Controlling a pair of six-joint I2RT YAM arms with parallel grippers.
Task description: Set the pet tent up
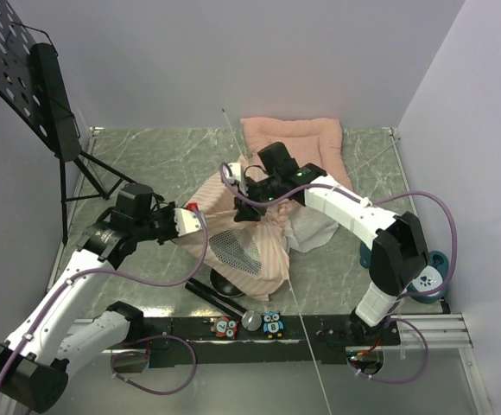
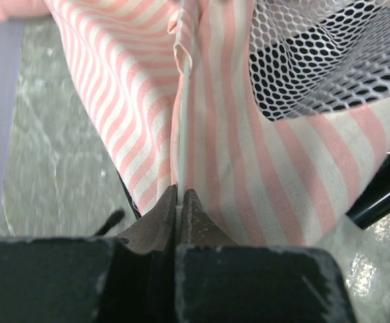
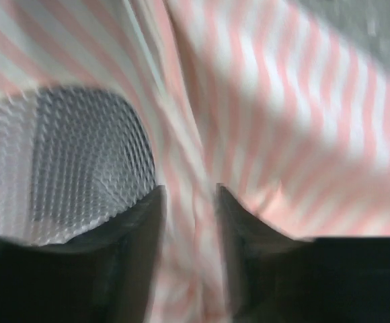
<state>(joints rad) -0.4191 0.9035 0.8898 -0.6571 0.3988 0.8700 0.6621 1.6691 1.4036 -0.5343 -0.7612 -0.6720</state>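
The pet tent (image 1: 246,242) lies slumped mid-table, pink-and-white striped with a white mesh panel (image 1: 233,249). My left gripper (image 1: 195,217) is at the tent's left edge. In the left wrist view it (image 2: 180,191) is shut on a thin white pole (image 2: 183,121) that runs up along a striped fabric sleeve. My right gripper (image 1: 250,210) is on top of the tent. In the blurred right wrist view it (image 3: 189,192) stands with its fingers a little apart around a bunched fold of striped fabric (image 3: 188,222), next to the mesh (image 3: 67,155).
The pink quilted cushion (image 1: 295,140) lies behind the tent. A long thin white pole (image 1: 307,341) runs across the tent and over the near rail. A black tube (image 1: 212,294) and two owl toys (image 1: 272,324) lie in front. A black music stand (image 1: 39,95) stands at the far left.
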